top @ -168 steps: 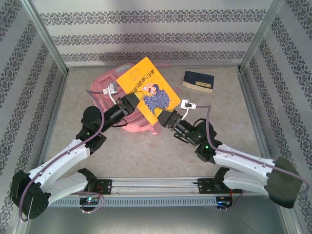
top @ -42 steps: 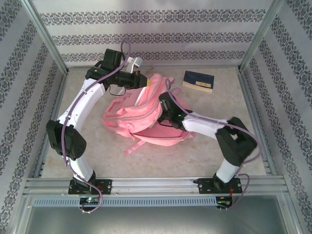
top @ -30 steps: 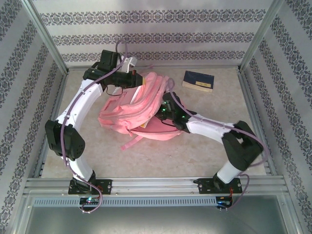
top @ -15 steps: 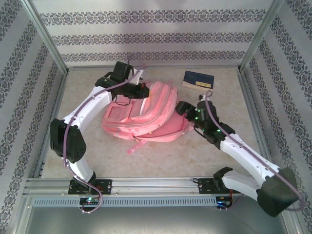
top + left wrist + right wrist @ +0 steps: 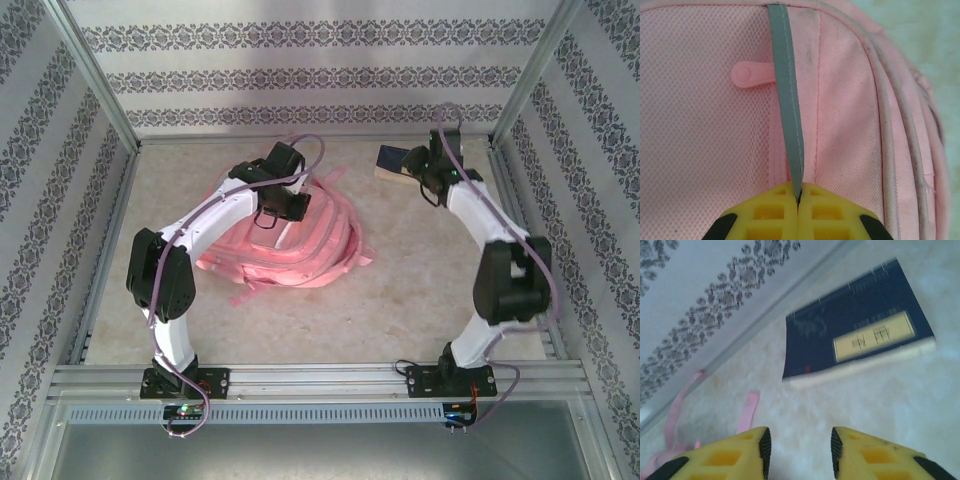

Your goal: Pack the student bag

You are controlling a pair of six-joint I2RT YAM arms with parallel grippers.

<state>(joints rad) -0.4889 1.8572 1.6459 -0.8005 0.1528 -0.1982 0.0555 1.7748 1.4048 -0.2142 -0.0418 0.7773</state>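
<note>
The student bag [image 5: 300,255] lies flat on its side in the middle of the table, pink with pale trim. Its mesh panel [image 5: 705,150] and a pink zipper pull [image 5: 751,75] show in the left wrist view. My left gripper [image 5: 283,208] reaches over the bag's back part. Its yellow fingers [image 5: 770,212] are shut on a thin grey strip [image 5: 787,100] sewn into the bag. My right gripper [image 5: 799,450] hovers at the back right, open with nothing between its fingers, just short of a dark blue book [image 5: 855,340].
The blue book [image 5: 392,160] lies flat near the back wall rail [image 5: 320,135]. A loose pink strap [image 5: 747,410] trails on the table left of the right fingers. Patterned walls close in three sides. Bare tabletop [image 5: 420,290] lies right of the bag.
My right arm has left the bag and swung to the back right, up to the book. The bag has sunk flatter, and my left gripper has moved nearer and lower with it.
</note>
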